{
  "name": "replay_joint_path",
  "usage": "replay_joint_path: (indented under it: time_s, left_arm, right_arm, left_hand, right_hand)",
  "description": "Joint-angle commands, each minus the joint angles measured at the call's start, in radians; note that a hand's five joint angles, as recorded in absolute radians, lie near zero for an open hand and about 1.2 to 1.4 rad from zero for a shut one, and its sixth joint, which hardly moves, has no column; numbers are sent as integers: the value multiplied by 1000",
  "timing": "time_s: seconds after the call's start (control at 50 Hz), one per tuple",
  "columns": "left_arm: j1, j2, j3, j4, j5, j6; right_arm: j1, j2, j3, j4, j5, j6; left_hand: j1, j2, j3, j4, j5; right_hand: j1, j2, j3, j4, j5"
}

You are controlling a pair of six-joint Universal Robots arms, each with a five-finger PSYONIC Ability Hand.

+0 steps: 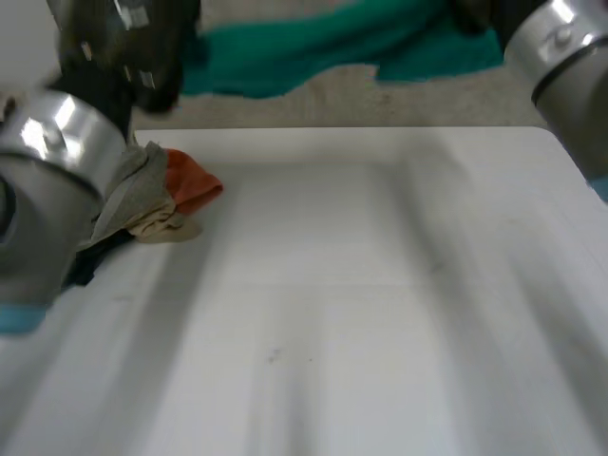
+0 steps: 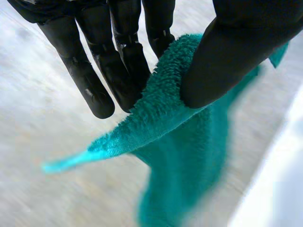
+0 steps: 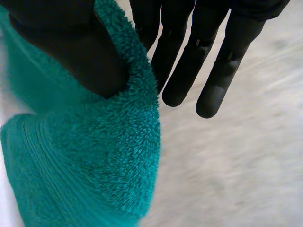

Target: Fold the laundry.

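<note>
Near table: The white table is lying bare across its near and middle stretch. I judge it is being left free as the place to spread a cloth for folding.

Waiting pile: A small pile of laundry is sitting at the table's left edge, toward its far left corner and just beside the left arm. An orange cloth is poking out from among grey and beige ones. The pile is probably being kept to the side so it is not crowding the folding space.

Towel: The teal towel is hanging in the air high above the level of the table. It is not touching the table.

Left hand: The left hand is clamping the towel's edge between thumb and fingers, and a loose corner is trailing out beneath.

Right hand: The right hand is pinching a thick fold of towel under its thumb. Its outer fingers are pointing straight and clear of the cloth.

Why held so: The two holds are sitting well apart along the towel, most likely to draw it open and flat before it is laid down.

Progress: The task is looking early, as nothing is lying folded yet.
</note>
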Motion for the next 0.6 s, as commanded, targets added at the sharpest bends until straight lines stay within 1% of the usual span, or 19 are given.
replay_joint_path:
  time_s: [0.02, 0.04, 0.06, 0.12, 0.14, 0.2, 0.22, 0.26, 0.28, 0.3, 0.32, 0.34, 0.36, 0.42, 0.48, 0.5, 0.54, 0.56, 0.6]
  left_arm:
    - [2, -39, -256, 6, 9, 40]
    - [1, -62, -276, 14, 9, 43]
    - [0, -113, -307, 35, 7, 47]
    - [-1, -194, -323, 54, 4, 60]
    - [-4, -245, -327, 55, -1, 69]
    - [-15, -303, -324, 45, -14, 80]
    - [-22, -325, -320, 42, -25, 84]
    - [-30, -333, -313, 42, -37, 86]
    - [-39, -325, -312, 42, -50, 81]
    - [-41, -317, -310, 42, -56, 80]
    - [-47, -297, -312, 43, -65, 74]
    - [-52, -276, -313, 43, -68, 67]
    - [-53, -265, -315, 43, -71, 63]
    - [-59, -233, -318, 37, -71, 40]
    - [-59, -227, -321, 35, -70, 18]
    - [-59, -227, -323, 35, -70, 12]
    - [-59, -228, -324, 35, -70, 3]
    - [-59, -230, -324, 35, -70, -3]
    - [-59, -231, -323, 35, -70, -9]
  right_arm:
    - [-39, 88, 96, 291, -110, -143]
    - [-40, 105, 114, 314, -114, -169]
    - [-42, 142, 148, 352, -117, -226]
    - [-37, 205, 190, 378, -110, -312]
    - [-33, 246, 208, 381, -99, -362]
    - [-19, 300, 214, 368, -65, -422]
    - [-10, 324, 208, 342, -35, -436]
    - [-3, 337, 208, 303, -9, -426]
    - [6, 335, 219, 255, 8, -385]
    - [6, 334, 225, 234, 10, -360]
    - [3, 305, 246, 195, 8, -298]
    - [3, 280, 257, 178, 7, -256]
    - [0, 232, 289, 146, 11, -167]
    - [-12, 138, 373, 109, 19, 9]
    - [-26, 67, 450, 111, 31, 117]
    - [-37, 15, 502, 121, 46, 181]
    - [-52, -30, 551, 134, 71, 240]
    - [-71, -66, 596, 153, 99, 292]
    - [-88, -97, 636, 174, 122, 336]
  left_hand:
    - [254, 201, 204, 197, 219]
    - [254, 201, 204, 197, 219]
    - [254, 201, 204, 197, 219]
    - [254, 201, 204, 197, 219]
    - [254, 201, 204, 197, 219]
    - [254, 201, 204, 197, 219]
    - [254, 201, 204, 197, 219]
    - [254, 201, 204, 197, 219]
    - [254, 201, 204, 197, 219]
    - [254, 201, 204, 197, 219]
    - [254, 201, 204, 197, 219]
    - [254, 201, 204, 197, 219]
    - [254, 201, 204, 197, 219]
    - [254, 201, 204, 197, 219]
    - [254, 201, 204, 197, 219]
    - [254, 201, 204, 197, 219]
    - [254, 201, 204, 197, 219]
    - [254, 201, 204, 197, 219]
    - [254, 201, 204, 197, 219]
  right_hand:
    - [290, 221, 209, 203, 209]
    - [290, 221, 209, 203, 209]
    - [290, 221, 209, 203, 209]
    - [290, 221, 209, 203, 209]
    - [290, 221, 209, 203, 209]
    - [290, 221, 209, 203, 209]
    - [290, 221, 209, 203, 209]
    - [287, 218, 206, 199, 205]
    - [-190, -259, -271, -277, -271]
    - [-349, -418, -430, -436, -430]
    - [-638, -707, -719, -725, -719]
    - [-757, -826, -838, -845, -839]
    - [-916, -984, -996, -1003, -997]
    - [-932, -1001, -1013, -1019, -1013]
    - [-932, -1001, -1013, -1019, -1013]
    - [-932, -1001, -1013, -1019, -1013]
    - [-932, -1001, -1013, -1019, -1013]
    - [-868, -937, -949, -955, -949]
    - [-803, -872, -884, -890, -884]
